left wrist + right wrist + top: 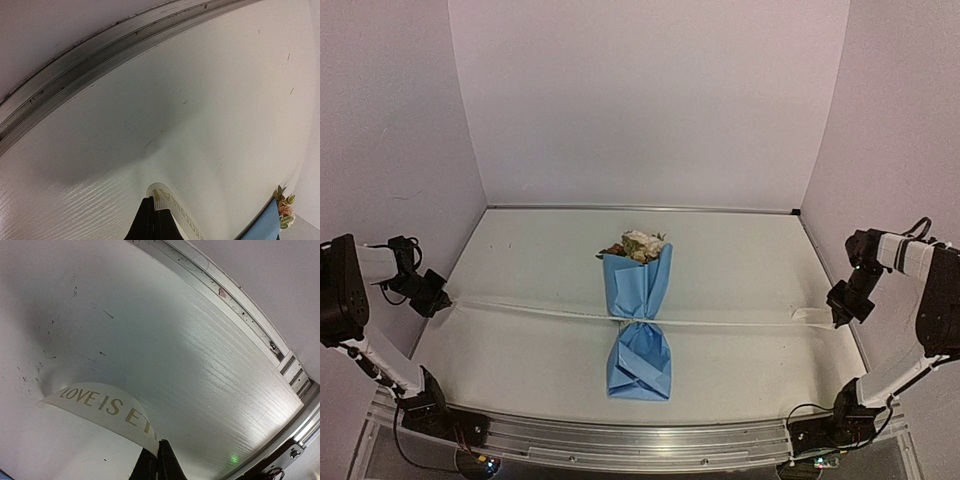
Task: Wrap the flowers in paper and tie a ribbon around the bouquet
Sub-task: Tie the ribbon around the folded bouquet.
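Jaws of left gripper (442, 303) and right gripper (837, 318) clamped on opposite ribbon (740, 323) ends, mid-left and mid-right of frame. Ribbon stretched left-to-right across pinched waist of bouquet (638, 285); bouquet centred between arms, long axis top-to-bottom.

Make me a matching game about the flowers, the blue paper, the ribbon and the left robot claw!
Things:
1. flowers
2. paper
3. ribbon
4. left gripper

States:
a. pulled long across the table
b. light blue, pinched narrow at the middle
c. peeking out at the far, wide end
d. shut on one cream-white end

Pairs: 1-c, 2-b, 3-a, 4-d
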Tool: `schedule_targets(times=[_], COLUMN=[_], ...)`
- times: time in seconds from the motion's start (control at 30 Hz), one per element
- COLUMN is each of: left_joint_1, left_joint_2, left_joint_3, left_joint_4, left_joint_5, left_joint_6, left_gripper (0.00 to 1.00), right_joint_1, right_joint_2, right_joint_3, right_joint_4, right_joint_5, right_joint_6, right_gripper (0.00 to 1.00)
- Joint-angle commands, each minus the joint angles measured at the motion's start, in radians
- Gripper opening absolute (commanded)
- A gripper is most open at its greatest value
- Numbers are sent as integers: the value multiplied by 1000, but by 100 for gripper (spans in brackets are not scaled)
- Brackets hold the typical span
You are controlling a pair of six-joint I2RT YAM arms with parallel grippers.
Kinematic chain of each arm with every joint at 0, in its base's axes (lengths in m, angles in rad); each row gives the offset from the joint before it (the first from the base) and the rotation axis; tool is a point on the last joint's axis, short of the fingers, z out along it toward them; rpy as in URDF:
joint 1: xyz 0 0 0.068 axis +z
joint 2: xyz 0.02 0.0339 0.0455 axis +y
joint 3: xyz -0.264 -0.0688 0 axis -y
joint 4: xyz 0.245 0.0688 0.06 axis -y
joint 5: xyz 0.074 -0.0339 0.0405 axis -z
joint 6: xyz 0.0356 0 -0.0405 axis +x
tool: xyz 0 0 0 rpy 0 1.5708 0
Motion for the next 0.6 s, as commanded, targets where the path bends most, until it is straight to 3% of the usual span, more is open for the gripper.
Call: schedule_targets(times=[0.0, 0.2, 0.3, 0.43, 0.57], left_joint_1=[81, 29, -1, -46, -125], left_joint_2=[18, 21, 23, -12, -74], left_joint_3=[26, 31, 32, 47, 87], left_joint_4=[68, 73, 76, 64, 34], left_joint_5=[-146, -121, -103, -129, -164], left_joint_6=[-57, -42, -35, -21, 31], left_gripper=[0, 0, 4, 41, 64], right_joint_1=[-16, 96, 124, 169, 232], right_joint_2=[9, 39, 40, 23, -8], right_joint_3=[52, 40, 30, 47, 73], right_joint_4=[-23, -5, 14, 17, 16], right_joint_5=[31, 20, 6, -4, -18], right_joint_6=[-8, -33, -42, -74, -143], right_gripper=[0, 0, 19, 45, 62])
